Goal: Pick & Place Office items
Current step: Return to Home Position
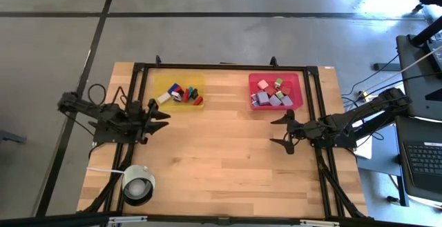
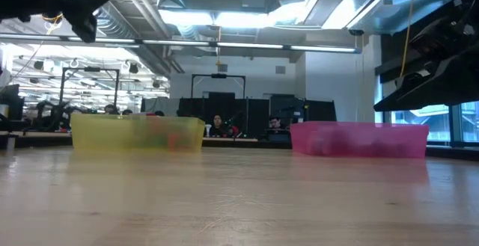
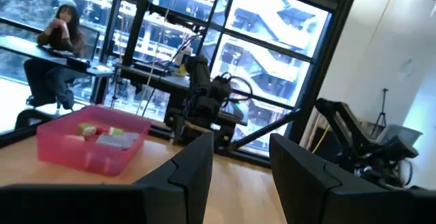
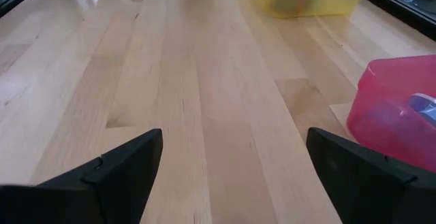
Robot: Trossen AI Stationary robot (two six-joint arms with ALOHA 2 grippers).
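Observation:
The office items lie in two trays at the table's far side. Red, blue, white and teal pieces (image 1: 183, 93) sit in the yellow tray (image 1: 160, 83). Lilac, pink and green pieces (image 1: 273, 94) sit in the red tray (image 1: 257, 79). My left gripper (image 1: 164, 116) hovers open at the table's left side, just near of the yellow tray, holding nothing. My right gripper (image 1: 282, 132) hovers open right of centre, near of the red tray, fingers pointing toward the table's left. In the right wrist view its gripper (image 4: 231, 163) frames bare table, with both trays ahead.
A white round cylinder with a dark centre (image 1: 137, 183) stands near the table's near-left corner. A black frame (image 1: 228, 66) runs around the table's edges. People sit at desks in the room beyond the table (image 3: 58, 47). Bare wood stretches across the table's middle (image 1: 221, 158).

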